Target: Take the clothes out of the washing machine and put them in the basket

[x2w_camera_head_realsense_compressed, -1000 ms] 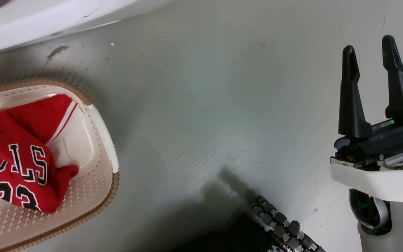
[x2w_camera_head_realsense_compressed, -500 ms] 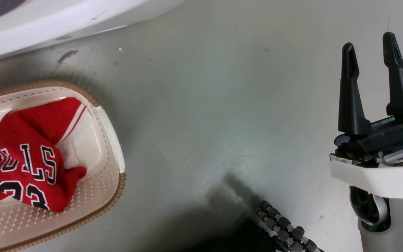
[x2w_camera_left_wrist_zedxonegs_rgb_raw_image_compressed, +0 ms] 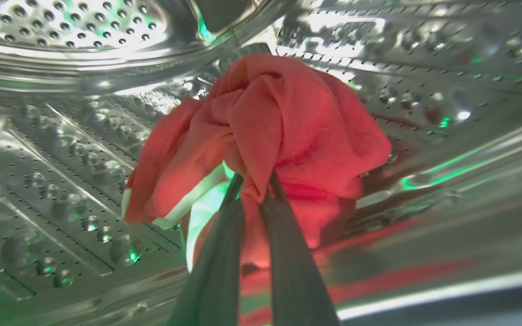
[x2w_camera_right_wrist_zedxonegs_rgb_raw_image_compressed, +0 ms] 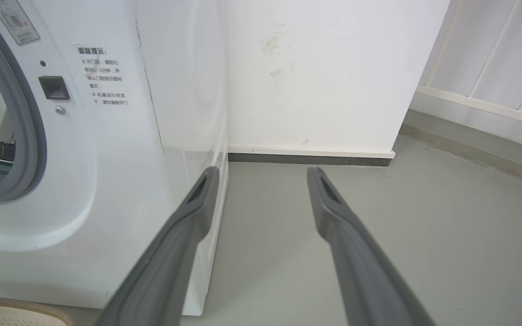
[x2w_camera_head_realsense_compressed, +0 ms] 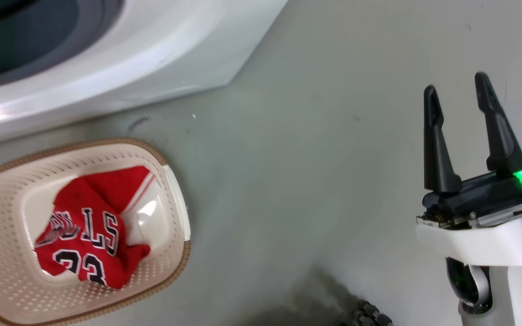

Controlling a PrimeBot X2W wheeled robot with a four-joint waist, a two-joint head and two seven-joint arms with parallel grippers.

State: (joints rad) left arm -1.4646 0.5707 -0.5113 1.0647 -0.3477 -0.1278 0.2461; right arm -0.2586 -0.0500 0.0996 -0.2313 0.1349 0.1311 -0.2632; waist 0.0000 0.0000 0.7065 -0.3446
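A grey-green floor runs up to a white wall. One washing machine stands on it, with one basket just in front. One red jersey lies crumpled in the basket, lettering and number facing up. Inside the steel drum, the left gripper has its two fingers pinched on a second red garment. The right gripper hangs over the floor, well apart from the basket, its two fingers spread.

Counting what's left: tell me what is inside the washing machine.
A red garment with white trim, pinched by the left hand, against the perforated drum. What lies behind it is covered.
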